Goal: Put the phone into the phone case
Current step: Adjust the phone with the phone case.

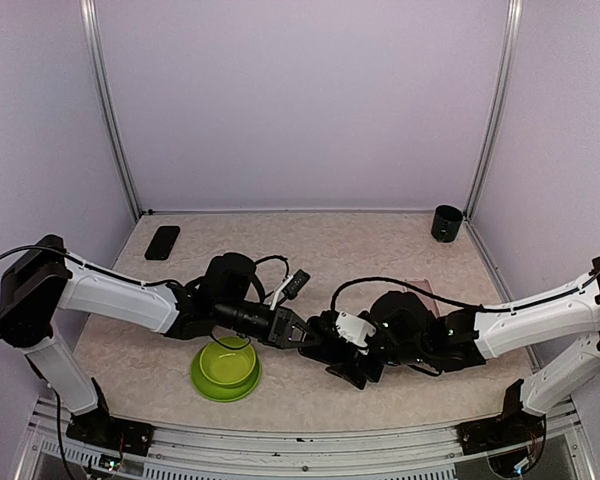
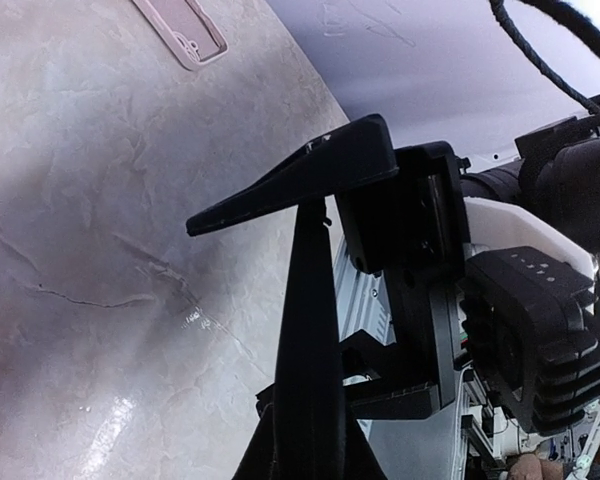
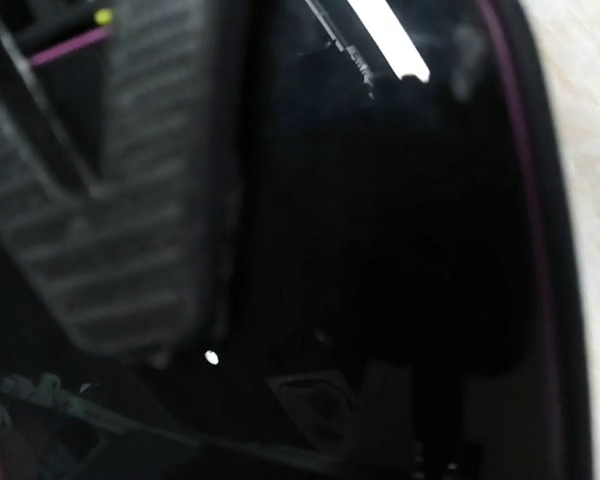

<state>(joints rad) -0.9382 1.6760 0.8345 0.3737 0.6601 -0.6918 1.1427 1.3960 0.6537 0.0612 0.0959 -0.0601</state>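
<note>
A thin black phone is held off the table, edge-on, in my shut left gripper. Its glossy screen, with a purple rim, fills the right wrist view. In the top view the two grippers meet above the table's middle: the left and the right. In the left wrist view the right gripper's fingers stand wide apart, and the phone's far end touches the upper one. The pink phone case lies flat on the table, and the right arm partly hides it in the top view.
A green bowl sits on the table under the left wrist. A second flat black phone-like slab lies at the far left. A dark cup stands in the far right corner. Metal frame posts stand at both back corners.
</note>
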